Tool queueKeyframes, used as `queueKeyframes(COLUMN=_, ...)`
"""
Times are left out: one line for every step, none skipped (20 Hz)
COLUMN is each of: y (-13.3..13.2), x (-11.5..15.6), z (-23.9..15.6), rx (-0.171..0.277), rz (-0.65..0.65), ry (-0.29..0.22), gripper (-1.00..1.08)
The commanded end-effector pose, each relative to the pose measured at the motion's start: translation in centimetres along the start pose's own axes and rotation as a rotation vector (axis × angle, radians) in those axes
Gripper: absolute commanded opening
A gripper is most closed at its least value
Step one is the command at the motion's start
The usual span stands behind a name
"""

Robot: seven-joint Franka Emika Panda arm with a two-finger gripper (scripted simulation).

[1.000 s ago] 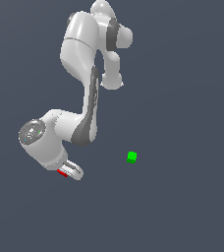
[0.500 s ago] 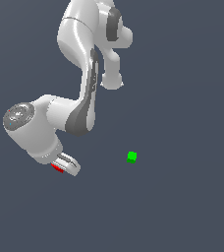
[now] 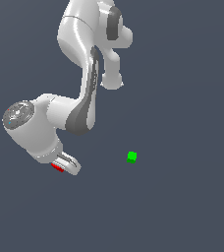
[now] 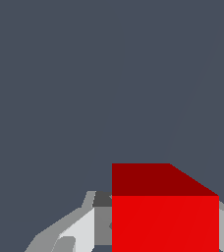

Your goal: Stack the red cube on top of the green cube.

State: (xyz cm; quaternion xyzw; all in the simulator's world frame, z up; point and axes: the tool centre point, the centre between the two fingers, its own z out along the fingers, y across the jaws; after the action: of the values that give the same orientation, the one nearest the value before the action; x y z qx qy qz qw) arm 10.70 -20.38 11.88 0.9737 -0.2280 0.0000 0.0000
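We judge the task to be partway along: the small bright red cube (image 3: pixel 58 167) sits between our gripper's (image 3: pixel 64 165) fingers (image 3: pixel 70 164), so the pick appears done, while the carry and the placing are still ahead. In the wrist view the red cube (image 4: pixel 165 216) fills the space between the pale fingers (image 4: pixel 77 231), which stand close against its sides; we read this as a firm hold, narrow to the cube's width. No floor contact shows under it there, though we cannot tell its height for certain.

The small bright green cube (image 3: pixel 131 157) rests alone on the flat dark grey table (image 3: pixel 182 206), with nothing on top of it. Taking the green cube as our landmark, the red cube and gripper lie well apart from it, towards the exterior view's left and slightly lower in that picture.

Our white arm (image 3: pixel 84 59) reaches from its base above the green cube in the exterior view, folds down through a bent elbow, and ends in a bulky wrist with the fingers angled out towards the green cube's side.
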Motion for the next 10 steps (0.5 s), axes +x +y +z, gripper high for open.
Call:
queueKeyframes(y=-0.3, x=-0.2, z=0.0, rx=0.000, rz=-0.001, ry=0.001, gripper=-1.00)
queueKeyframes(y=-0.5, x=-0.4, z=0.1, rx=0.000, rz=-0.001, ry=0.001, gripper=-1.00)
queueKeyframes(y=-0.7, x=-0.6, z=0.1, rx=0.000, rz=-0.001, ry=0.001, gripper=-1.00)
queueKeyframes(y=-0.9, x=-0.8, z=0.2, rx=0.000, rz=-0.001, ry=0.001, gripper=-1.00)
queueKeyframes(y=-1.2, x=-1.1, z=0.2, rx=0.000, rz=-0.001, ry=0.001, gripper=-1.00)
queueKeyframes(y=-1.5, x=-1.3, z=0.3, rx=0.000, rz=-0.001, ry=0.001, gripper=-1.00)
queueKeyframes(y=-1.9, x=-1.7, z=0.4, rx=0.000, rz=-0.001, ry=0.001, gripper=-1.00)
queueKeyframes(y=-2.3, x=-2.0, z=0.5, rx=0.000, rz=-0.001, ry=0.001, gripper=-1.00)
queueKeyframes(y=-2.7, x=-2.4, z=0.6, rx=0.000, rz=-0.001, ry=0.001, gripper=-1.00)
queueKeyframes(y=-3.2, x=-2.8, z=0.7, rx=0.000, rz=-0.001, ry=0.001, gripper=-1.00)
